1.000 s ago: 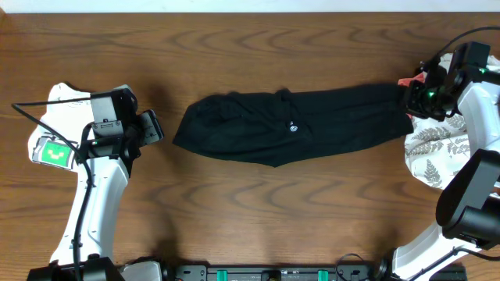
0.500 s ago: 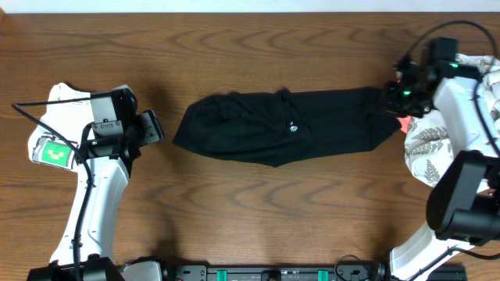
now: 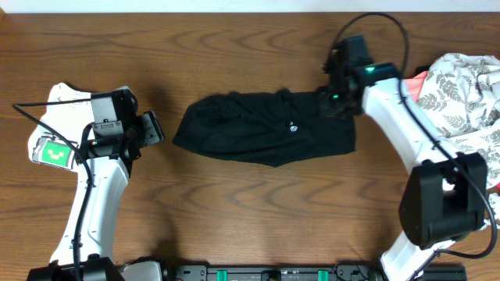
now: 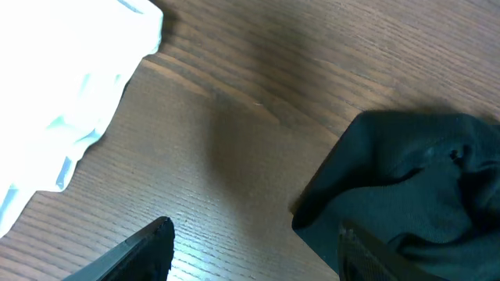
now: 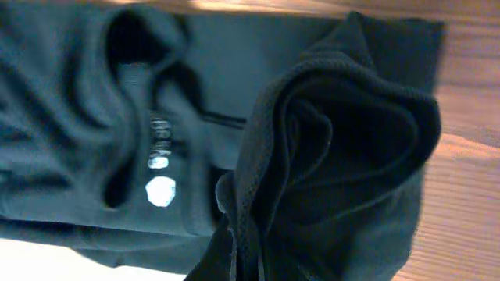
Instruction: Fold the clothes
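We see the black garment [image 3: 258, 134] lying across the middle of the overhead frame on the wooden surface [image 3: 258, 211]. It runs long from left to right, with a rounded left end and wrinkles along its upper edge. A tiny white logo [image 3: 292, 128] sits just right of its middle. The right end of the garment is doubled back over the rest, so that edge looks thick and bunched. In the right wrist view the bunch fills the right half of the frame as a rolled, gathered fold, with the logo at lower left.

The right pincer [image 3: 328, 105] stands over that doubled end, in the upper right of centre in the overhead frame. Its jaws are together, clamped on the gathered fabric. The fingers show dark at the bottom centre of the wrist view.

The left pincer [image 3: 151, 127] hangs at the left of the overhead frame, just beside the garment's left end but apart from it. Its jaws stand apart and hold nothing. In the left wrist view its 2 dark fingertips [image 4: 156, 238] frame bare wood, and the garment's end lies at lower right.

At the far right edge of the overhead frame lies a white leaf-print cloth [image 3: 461, 86] with a bit of red [image 3: 418, 80] beside it.
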Motion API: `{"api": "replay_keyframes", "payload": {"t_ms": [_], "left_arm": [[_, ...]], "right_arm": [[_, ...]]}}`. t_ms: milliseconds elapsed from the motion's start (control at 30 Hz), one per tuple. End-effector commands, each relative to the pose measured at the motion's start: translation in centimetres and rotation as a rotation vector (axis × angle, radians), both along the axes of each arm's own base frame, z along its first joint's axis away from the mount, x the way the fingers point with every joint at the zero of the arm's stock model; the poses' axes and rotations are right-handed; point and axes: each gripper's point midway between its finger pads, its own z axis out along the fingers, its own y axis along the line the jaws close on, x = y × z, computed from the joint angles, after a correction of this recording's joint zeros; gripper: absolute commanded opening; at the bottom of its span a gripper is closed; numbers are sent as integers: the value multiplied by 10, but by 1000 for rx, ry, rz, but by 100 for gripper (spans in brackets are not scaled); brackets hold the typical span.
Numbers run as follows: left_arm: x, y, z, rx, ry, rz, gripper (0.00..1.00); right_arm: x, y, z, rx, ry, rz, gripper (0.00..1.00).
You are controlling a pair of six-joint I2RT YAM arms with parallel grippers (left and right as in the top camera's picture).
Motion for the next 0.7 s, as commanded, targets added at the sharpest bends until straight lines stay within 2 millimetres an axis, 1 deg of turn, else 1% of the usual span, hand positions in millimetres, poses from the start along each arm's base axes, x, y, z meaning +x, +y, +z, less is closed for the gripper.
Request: {"api": "replay_keyframes", "payload": {"t_ms": [0,67,100,200,300,367,433,500,567,633,667], "left_arm": [[-1,1,-2,-2,9,5,67],[-1,1,-2,-2,9,5,67],[-1,1,-2,-2,9,5,67],[-1,1,-2,-2,9,5,67],[-1,1,-2,-2,10,5,67],[-1,1,-2,-2,11,5,67],[-1,1,-2,-2,11,5,67],[-1,1,-2,-2,11,5,67],[-1,1,-2,-2,11,5,67],[-1,1,-2,-2,11,5,67],[-1,1,-2,-2,11,5,67]], "right_arm": [[-1,16,14,-10,-47,-21,2],[-2,26,13,-11,-51,1,3],[-4,31,10,-12,-46,14,3],[-8,39,-2,-20,-17,27,5],[-12,46,-16,-20,19,45,17],[-12,54,-22,5,30,61,18],[-9,63,-23,35,21,82,18],[-7,73,-20,79,4,131,22],[-7,82,-17,113,-13,194,24],[-6,79,-17,101,-16,202,24],[-4,73,-18,83,-16,187,24]]}}
